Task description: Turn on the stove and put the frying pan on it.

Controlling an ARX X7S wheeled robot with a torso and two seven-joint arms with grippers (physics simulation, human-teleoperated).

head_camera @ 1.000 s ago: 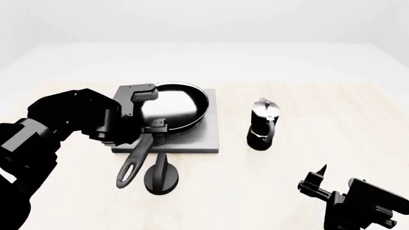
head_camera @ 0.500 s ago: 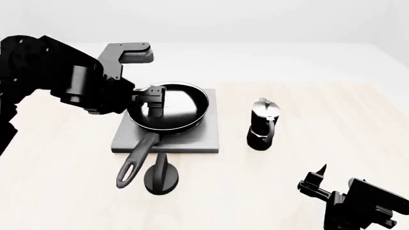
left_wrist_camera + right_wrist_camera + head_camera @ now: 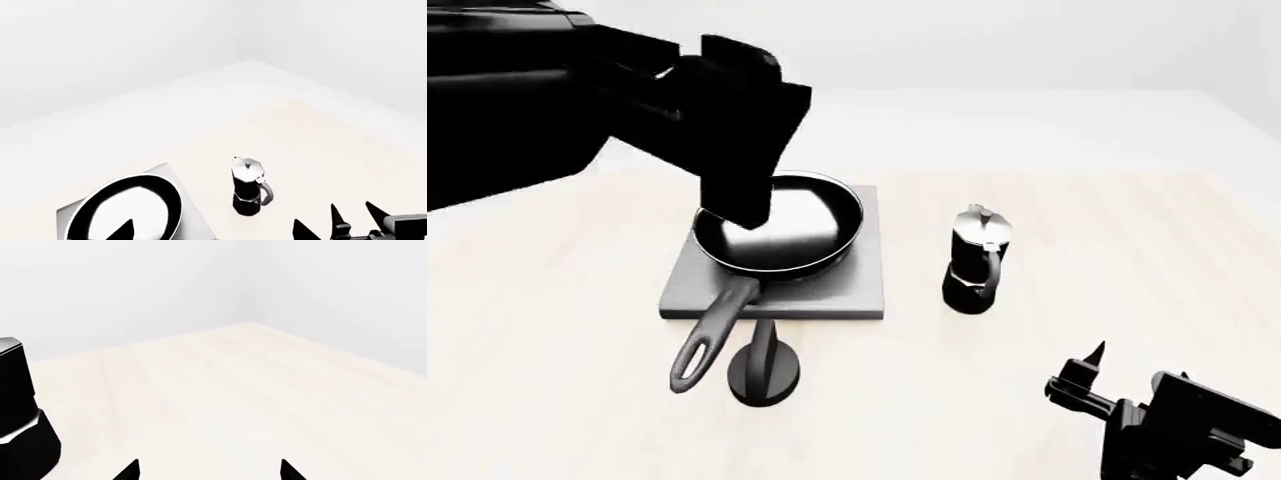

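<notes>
The frying pan (image 3: 794, 230) rests on the grey stove plate (image 3: 841, 290), its long black handle (image 3: 707, 345) reaching past the plate's near edge. The stove's black knob (image 3: 763, 368) stands on the table beside the handle's end. My left arm (image 3: 627, 90) is raised high above the pan and hides part of its far left rim. The left gripper (image 3: 213, 232) is open and empty, with the pan (image 3: 127, 212) and plate (image 3: 193, 222) far beyond it. My right gripper (image 3: 1078, 370) (image 3: 208, 470) is open and empty above the table at the near right.
A black-and-silver moka pot (image 3: 977, 258) (image 3: 250, 187) (image 3: 20, 430) stands right of the stove plate, between it and my right gripper. The pale wooden table (image 3: 1121, 230) stretches to the right and far side.
My left gripper has left the pan and the arm has risen well above the stove, close to the head camera. The pan stays on the plate. The right arm has not moved.
</notes>
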